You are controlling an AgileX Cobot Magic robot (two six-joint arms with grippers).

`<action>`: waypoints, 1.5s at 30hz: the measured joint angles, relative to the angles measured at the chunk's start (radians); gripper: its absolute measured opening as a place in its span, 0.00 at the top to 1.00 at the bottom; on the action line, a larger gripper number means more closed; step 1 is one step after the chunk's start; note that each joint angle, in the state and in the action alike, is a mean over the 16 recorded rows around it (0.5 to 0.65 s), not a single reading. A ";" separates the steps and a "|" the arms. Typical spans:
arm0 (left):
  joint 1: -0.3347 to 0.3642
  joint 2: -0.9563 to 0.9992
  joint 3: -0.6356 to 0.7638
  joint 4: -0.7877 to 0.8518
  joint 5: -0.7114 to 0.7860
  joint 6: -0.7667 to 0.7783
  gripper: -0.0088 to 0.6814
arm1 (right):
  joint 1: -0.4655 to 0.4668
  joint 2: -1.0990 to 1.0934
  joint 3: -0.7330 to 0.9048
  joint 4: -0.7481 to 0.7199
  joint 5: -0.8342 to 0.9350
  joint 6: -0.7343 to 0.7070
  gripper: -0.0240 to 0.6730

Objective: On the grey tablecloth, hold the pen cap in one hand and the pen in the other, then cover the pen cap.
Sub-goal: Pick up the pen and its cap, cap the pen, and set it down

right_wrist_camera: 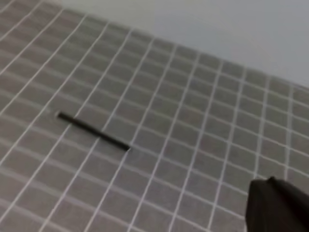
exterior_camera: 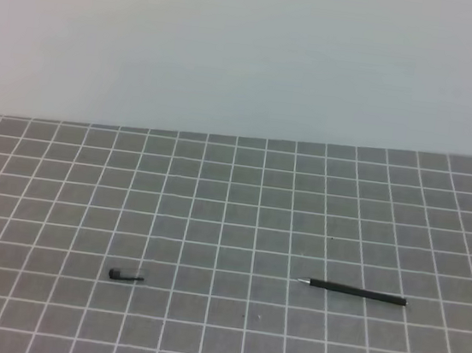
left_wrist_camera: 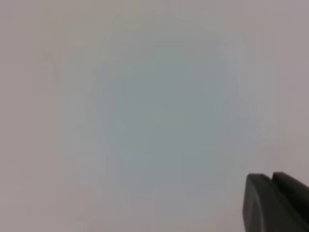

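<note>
Pen cap [exterior_camera: 126,275] lies on the grey tablecloth [exterior_camera: 216,200] front-left, pen [exterior_camera: 358,291] well apart to its right, silvery tip pointing toward the cap. Neither is held. The left end effector [left_wrist_camera: 277,203] shows only as a dark corner against blank wall; the right end effector [right_wrist_camera: 277,205] likewise, above the cloth, with the pen [right_wrist_camera: 93,130] in view. Can't tell how wide either stands.

Risks: cap is tiny and round, likely to roll or squirt out under a pinch. Thin pen lying flat on the tabletop may skid. Off-axis grasps would jam capping.
</note>
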 joint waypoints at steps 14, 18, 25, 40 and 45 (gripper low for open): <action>0.000 0.000 0.006 -0.002 0.012 -0.003 0.99 | 0.124 0.636 -0.285 0.183 0.347 -0.403 0.96; 0.000 0.000 0.006 -0.008 0.018 -0.006 0.99 | 0.215 0.802 -0.361 0.114 0.370 -0.437 0.96; 0.000 0.000 0.006 -0.009 0.024 -0.012 0.99 | 0.369 1.039 -0.455 -0.065 0.330 -0.465 0.86; 0.000 0.000 0.006 -0.009 0.040 -0.014 0.99 | 0.451 1.310 -0.509 -0.205 0.215 -0.456 0.35; 0.000 0.000 0.006 -0.009 0.045 -0.014 0.99 | 0.451 1.375 -0.556 -0.205 0.198 -0.444 0.31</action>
